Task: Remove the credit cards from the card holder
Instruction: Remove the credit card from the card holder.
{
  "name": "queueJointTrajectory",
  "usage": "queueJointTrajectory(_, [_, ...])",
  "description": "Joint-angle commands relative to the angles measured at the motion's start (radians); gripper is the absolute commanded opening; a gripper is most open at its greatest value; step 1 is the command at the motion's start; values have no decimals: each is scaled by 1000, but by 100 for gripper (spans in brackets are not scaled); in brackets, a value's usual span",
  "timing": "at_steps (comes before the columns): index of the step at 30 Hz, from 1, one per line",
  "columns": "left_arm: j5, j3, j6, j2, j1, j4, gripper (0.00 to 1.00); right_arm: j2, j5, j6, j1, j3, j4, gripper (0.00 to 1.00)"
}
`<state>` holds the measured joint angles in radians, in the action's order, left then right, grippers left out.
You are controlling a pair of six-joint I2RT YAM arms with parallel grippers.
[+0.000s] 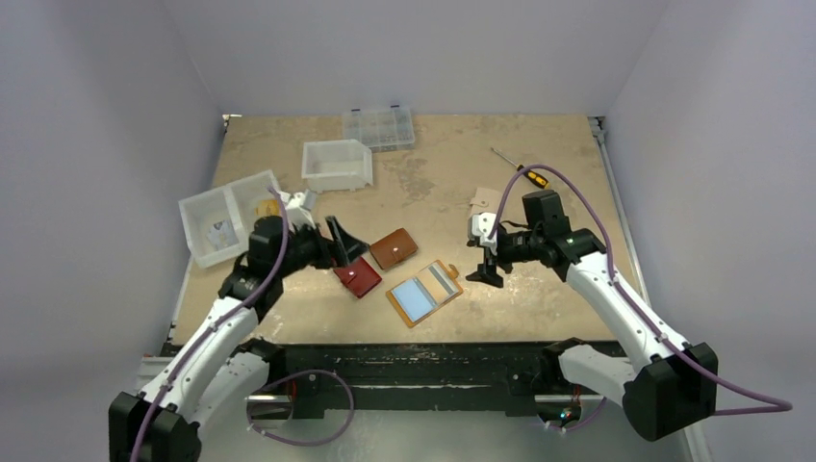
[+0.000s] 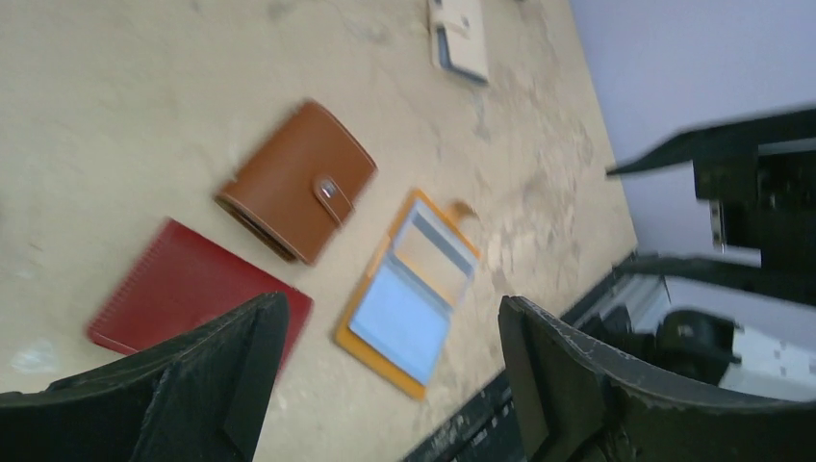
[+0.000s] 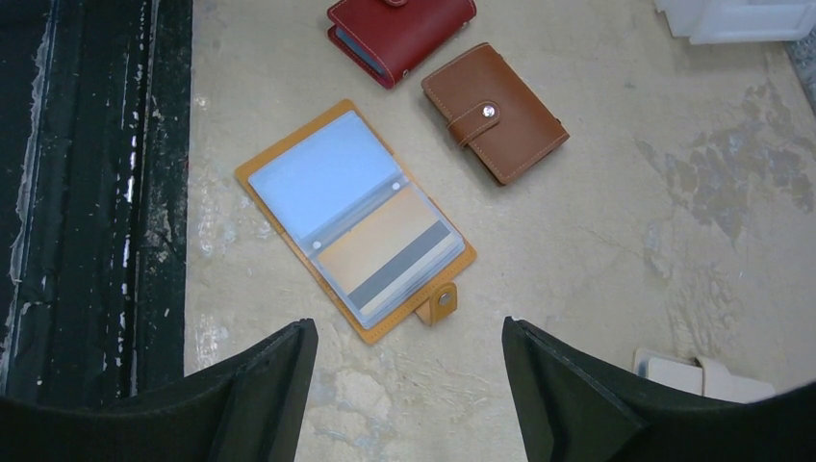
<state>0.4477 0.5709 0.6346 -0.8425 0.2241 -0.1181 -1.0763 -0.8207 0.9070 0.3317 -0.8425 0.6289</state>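
The card holder (image 3: 356, 219) lies open near the table's (image 1: 433, 192) front edge, with cards (image 3: 385, 252) in clear sleeves; their count is unclear. The red wallet (image 2: 183, 289) beside it is partly hidden by the left gripper (image 2: 390, 327), which is spread wide and empty. The right gripper (image 3: 409, 337) hangs likewise.

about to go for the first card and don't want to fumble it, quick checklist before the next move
card holder lying open, pockets up: ok
light blue card and striped card showing in the sleeves: ok
left gripper open, empty: ok
right gripper open, empty: ok
brown wallet and dark red wallet apart from the holder: ok
more cards hidden underneath: cannot tell
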Motion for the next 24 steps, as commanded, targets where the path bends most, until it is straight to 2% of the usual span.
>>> queueJointTrajectory(1, [-176, -74, 94, 66, 214, 37, 85, -18, 13, 20, -8, 0, 5, 78])
queueJointTrajectory(6, [-383, -96, 144, 28, 468, 64, 84, -41, 31, 26, -13, -7, 13, 78])
queueJointTrajectory(13, [-688, -12, 179, -154, 775, 76, 83, -55, 47, 33, -16, -7, 17, 78])
queueJointTrajectory(18, [-832, 70, 206, -317, 920, 83, 84, -59, 65, 21, -18, -6, 7, 78])
queueJointTrajectory(24, [-918, 82, 273, -411, 991, 147, 84, -65, 84, -13, -20, 1, -17, 78])
